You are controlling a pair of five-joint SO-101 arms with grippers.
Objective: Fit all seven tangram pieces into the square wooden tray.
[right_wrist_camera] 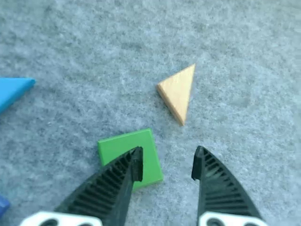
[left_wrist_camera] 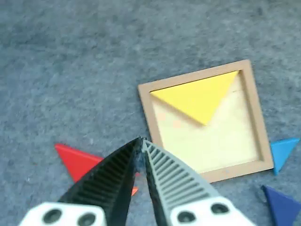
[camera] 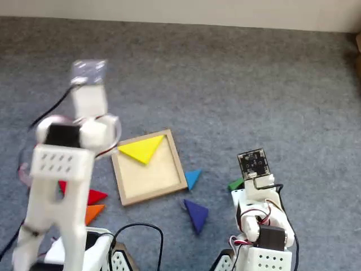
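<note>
The yellow triangle (camera: 141, 149) is seen lying inside the square wooden tray (camera: 117, 175), its long edge along one side. The left hand (left_wrist_camera: 142, 143) is held clenched on nothing, just beside the tray's rim, with the red triangle (left_wrist_camera: 77, 162) near. The right hand (right_wrist_camera: 164, 165) is spread open over the green square (right_wrist_camera: 129, 155). A bare-wood triangle (right_wrist_camera: 178, 96) is seen close by on the grey table (camera: 225, 84).

Smooth pale wood tray (left_wrist_camera: 259, 117), fuzzy grey cloth table cover (camera: 237, 73), matt-painted yellow triangle (left_wrist_camera: 197, 96), bare-wood sm. triangle (right_wrist_camera: 178, 94)
</note>
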